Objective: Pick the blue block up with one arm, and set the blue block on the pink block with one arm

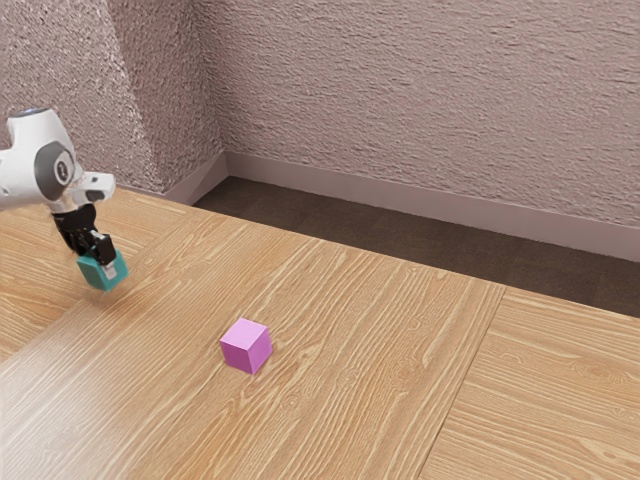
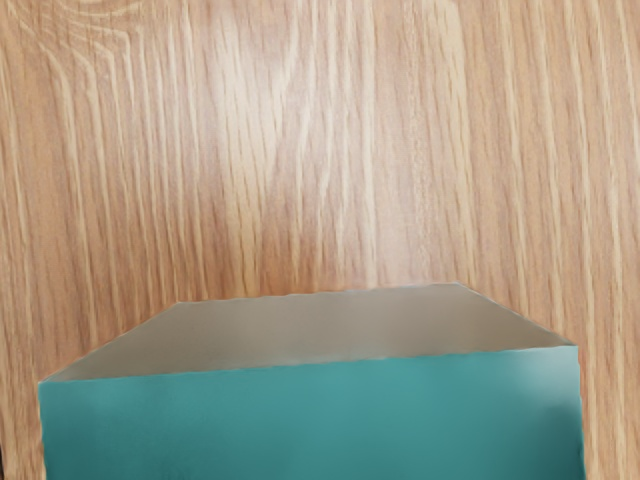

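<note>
A teal-blue block [image 1: 105,272] hangs just above the wooden table [image 1: 350,400] at the exterior view's left, with my black gripper [image 1: 100,262] shut on it. The block looks slightly tilted. A pink block [image 1: 246,345] rests on the table to the right of and nearer the camera than the held block, well apart from it. In the wrist view the teal block [image 2: 310,420] shows large right under the hand, one side of it looking grey.
The table's far edge [image 1: 330,245] runs diagonally, with a dark floor and a rough pinkish wall [image 1: 420,90] behind. A seam [image 1: 465,370] divides the tabletop at the exterior view's right.
</note>
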Robot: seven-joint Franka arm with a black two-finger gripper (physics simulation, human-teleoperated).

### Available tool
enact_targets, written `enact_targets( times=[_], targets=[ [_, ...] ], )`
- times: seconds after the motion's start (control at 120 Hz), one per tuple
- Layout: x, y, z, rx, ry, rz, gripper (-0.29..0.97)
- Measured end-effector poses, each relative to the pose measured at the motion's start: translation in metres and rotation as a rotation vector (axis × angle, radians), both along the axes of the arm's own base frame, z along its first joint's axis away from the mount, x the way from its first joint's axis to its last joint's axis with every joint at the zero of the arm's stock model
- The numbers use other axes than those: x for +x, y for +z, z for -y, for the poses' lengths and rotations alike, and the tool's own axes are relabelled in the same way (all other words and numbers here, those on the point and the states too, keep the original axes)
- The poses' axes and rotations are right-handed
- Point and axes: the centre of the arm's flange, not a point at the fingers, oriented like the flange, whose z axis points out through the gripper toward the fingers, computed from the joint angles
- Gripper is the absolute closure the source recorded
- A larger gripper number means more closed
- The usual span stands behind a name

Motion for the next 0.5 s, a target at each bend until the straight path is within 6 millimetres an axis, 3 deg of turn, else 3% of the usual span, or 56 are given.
enact_targets(
  times=[0.125, 0.208, 0.383, 0.5],
  targets=[
    [-0.010, 0.033, 0.058, -0.005, -0.062, 0.018, 0.33],
    [-0.011, 0.049, 0.111, -0.012, -0.107, 0.014, 0.32],
    [0.004, 0.062, 0.213, -0.009, -0.147, -0.021, 0.33],
    [0.008, 0.057, 0.257, -0.006, -0.101, -0.057, 0.33]
  ],
)
